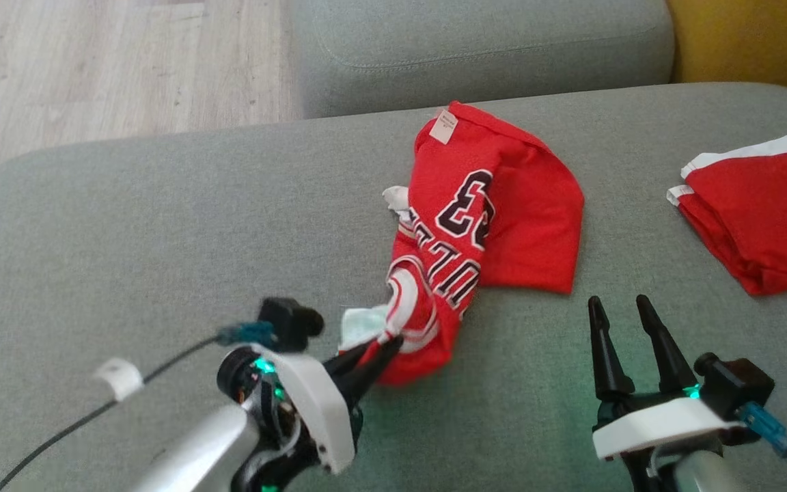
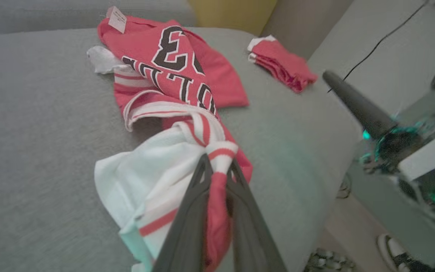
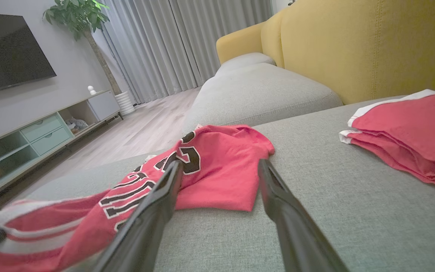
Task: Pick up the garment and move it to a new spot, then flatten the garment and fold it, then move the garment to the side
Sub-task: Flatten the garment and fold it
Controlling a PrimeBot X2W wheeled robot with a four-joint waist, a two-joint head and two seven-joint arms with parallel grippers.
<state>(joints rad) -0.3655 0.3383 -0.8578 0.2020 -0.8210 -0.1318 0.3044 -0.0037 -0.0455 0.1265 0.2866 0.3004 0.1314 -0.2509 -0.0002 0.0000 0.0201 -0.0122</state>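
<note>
As it lies on the grey sofa seat [image 1: 161, 225], garment [image 1: 496, 225]: red jersey with black, white-edged lettering and a numeral, crumpled and stretched in a long strip from mid-seat toward the seat's near edge.
Garment, far end: white label [image 1: 444, 128] turned up, near the gap to the neighbouring grey cushion [image 1: 482, 48].
Garment, near end: red-and-white striped trim and white lining bunched together, raised slightly off the fabric of the seat.
Left gripper [image 1: 390, 342]: fingers drawn narrow, clamped on that striped trim; the left wrist view shows red cloth pressed between the two dark fingers.
Right gripper [image 1: 617, 304]: fingers spread wide, holding nothing, over bare seat just beside the garment's right edge, not touching it.
Second item, folded red cloth [image 1: 762, 212]: white-edged, stacked in layers on the same seat, well apart to the right of the garment.
Sofa back [image 3: 353, 49]: yellow, behind the folded cloth.
Cabinet [image 3: 40, 136]: low, against the wall under a dark television [image 3: 6, 49]; two pale drawers shut, contents hidden.
Cabinet, open compartment beside the drawers: a small bundle, too indistinct to name.
Pot [image 3: 125, 104]: white, ribbed, on the wooden floor [image 1: 93, 61]; holds a leafy tree [image 3: 77, 15].
</note>
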